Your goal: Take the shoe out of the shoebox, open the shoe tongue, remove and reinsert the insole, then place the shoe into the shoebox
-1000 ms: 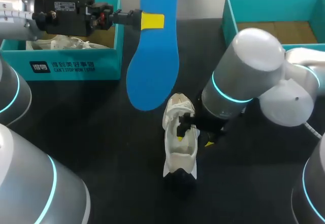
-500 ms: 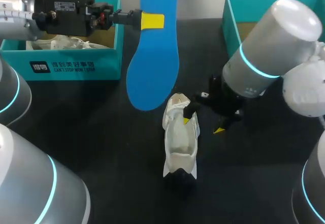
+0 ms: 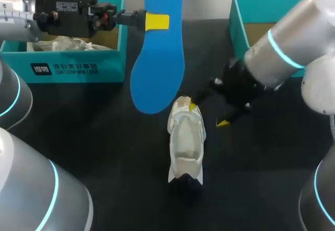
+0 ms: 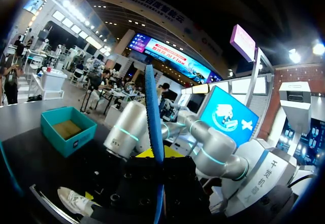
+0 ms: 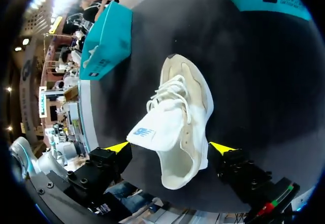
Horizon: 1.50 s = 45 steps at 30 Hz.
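Tabletop [image 3: 104, 152]: shoe [image 3: 186, 139] just beside right end effector [image 3: 208, 113].

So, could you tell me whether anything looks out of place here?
The blue foam insole hangs in the air, clamped in the left gripper, not inside the white sneaker, whose tongue sticks up loose.

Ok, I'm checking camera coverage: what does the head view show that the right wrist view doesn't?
Only the head view: the blue insole, held upright in the left gripper above the table. Only the right wrist view: the tongue and laces of the shoe, seen close. Both: the shoe on the black table, the open right gripper by it, the teal shoebox with another shoe in it, and the second teal shoebox.
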Motion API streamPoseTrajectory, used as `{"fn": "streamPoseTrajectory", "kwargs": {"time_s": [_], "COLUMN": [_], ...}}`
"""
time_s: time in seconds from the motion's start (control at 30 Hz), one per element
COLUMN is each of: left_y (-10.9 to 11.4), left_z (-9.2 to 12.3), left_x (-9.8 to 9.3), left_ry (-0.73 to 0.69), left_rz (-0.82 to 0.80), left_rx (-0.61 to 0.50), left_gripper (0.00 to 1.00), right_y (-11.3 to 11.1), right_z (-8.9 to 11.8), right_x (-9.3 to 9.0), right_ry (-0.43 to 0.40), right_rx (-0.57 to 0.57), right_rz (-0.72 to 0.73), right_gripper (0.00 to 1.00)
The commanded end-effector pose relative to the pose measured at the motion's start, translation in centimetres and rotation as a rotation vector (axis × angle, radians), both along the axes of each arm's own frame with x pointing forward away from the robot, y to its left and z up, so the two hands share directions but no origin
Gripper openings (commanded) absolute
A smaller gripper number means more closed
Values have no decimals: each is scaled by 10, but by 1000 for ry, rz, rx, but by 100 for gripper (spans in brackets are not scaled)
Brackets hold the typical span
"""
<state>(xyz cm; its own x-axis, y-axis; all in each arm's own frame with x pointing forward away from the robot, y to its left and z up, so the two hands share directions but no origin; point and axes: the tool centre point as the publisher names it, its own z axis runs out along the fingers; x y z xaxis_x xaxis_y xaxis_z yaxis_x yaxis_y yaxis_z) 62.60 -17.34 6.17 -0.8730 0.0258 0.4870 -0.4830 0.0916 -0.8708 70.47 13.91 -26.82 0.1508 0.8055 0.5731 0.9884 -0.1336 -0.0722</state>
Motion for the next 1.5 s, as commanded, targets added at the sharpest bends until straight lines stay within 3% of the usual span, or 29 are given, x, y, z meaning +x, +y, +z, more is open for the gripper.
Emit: {"fn": "streamPoseTrajectory", "kwargs": {"time_s": [0.03, 0.33, 0.4, 0.73, 0.87, 1.1, 1.3, 1.5], "left_y": [-1, -1, -1, -1, -1, -1, -1, 2], "left_z": [0, 0, 0, 0, 0, 0, 1, -5], "left_x": [1, 1, 1, 1, 1, 1, 15, 28], "left_ry": [0, 0, 0, 0, 0, 0, -205, -553], "left_rz": [-1, -1, -1, -1, -1, -1, 36, 7], "left_rx": [3, 3, 3, 3, 3, 3, 1, -78], "left_gripper": [0, 0, 0, 0, 0, 0, 0, 0], "right_y": [-27, -16, -15, -15, -15, -9, -7, -5], "right_z": [15, 48, 55, 55, 87, 112, 123, 128], "right_x": [5, 20, 22, 22, 31, 36, 37, 38], "right_ry": [46, 87, 91, 91, -47, -53, -13, 17], "right_rx": [454, 720, 726, 726, 873, 887, 884, 892], "right_rz": [-104, -147, -172, -172, -118, -109, -122, -121], "right_gripper": [100, 100, 100, 100, 100, 100, 100, 100]}}
